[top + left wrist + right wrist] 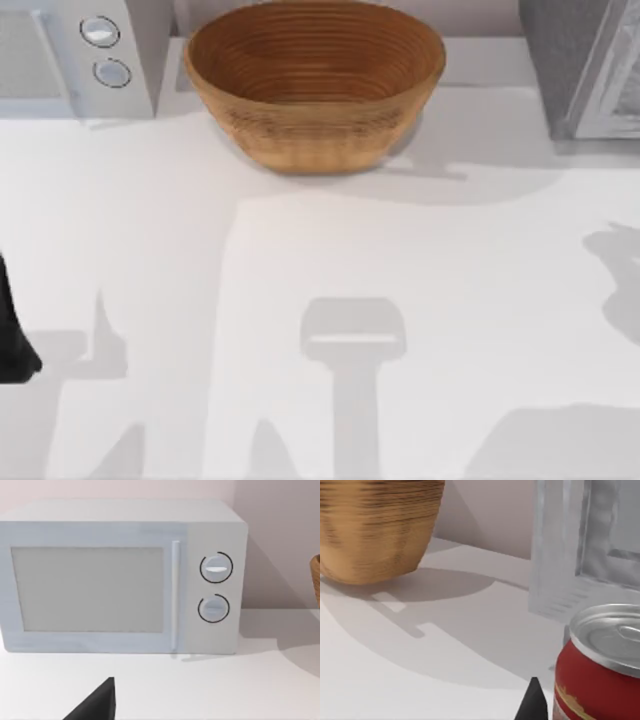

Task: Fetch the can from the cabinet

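On my right wrist camera the can (600, 667) sits close up: red body, silver lid with pull tab, a yellow stripe but no lettering I can read. It is upright, just beside the grey cabinet (585, 555), with the wicker basket (375, 525) well apart. My left arm is at the table's left edge, facing the microwave (120, 577).

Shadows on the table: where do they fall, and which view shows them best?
Top view: long grey arm shadows cross the white table; the wicker basket shades its right side. Right wrist view: basket shadow spreads toward the red can.
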Controlling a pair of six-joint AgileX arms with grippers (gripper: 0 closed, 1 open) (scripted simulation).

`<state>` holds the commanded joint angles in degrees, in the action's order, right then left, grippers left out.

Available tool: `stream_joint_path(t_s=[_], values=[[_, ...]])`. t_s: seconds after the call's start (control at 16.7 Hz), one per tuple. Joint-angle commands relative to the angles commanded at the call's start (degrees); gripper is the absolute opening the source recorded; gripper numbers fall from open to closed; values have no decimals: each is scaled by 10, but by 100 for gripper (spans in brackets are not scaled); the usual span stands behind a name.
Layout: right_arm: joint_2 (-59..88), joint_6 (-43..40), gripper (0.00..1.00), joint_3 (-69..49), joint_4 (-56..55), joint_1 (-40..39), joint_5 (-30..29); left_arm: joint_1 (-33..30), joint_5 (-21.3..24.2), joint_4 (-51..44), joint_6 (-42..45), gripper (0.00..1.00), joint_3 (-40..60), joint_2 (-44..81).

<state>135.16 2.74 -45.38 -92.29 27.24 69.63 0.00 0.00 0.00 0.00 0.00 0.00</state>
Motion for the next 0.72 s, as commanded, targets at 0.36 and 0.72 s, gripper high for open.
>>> stream_joint_path(t_s=[0.36, 0.72], values=[[0, 0, 75, 0, 0, 0, 0, 0, 0, 0, 0, 100, 0, 0], [0, 0, 100, 0, 0, 0, 0, 0, 0, 0, 0, 100, 0, 0]])
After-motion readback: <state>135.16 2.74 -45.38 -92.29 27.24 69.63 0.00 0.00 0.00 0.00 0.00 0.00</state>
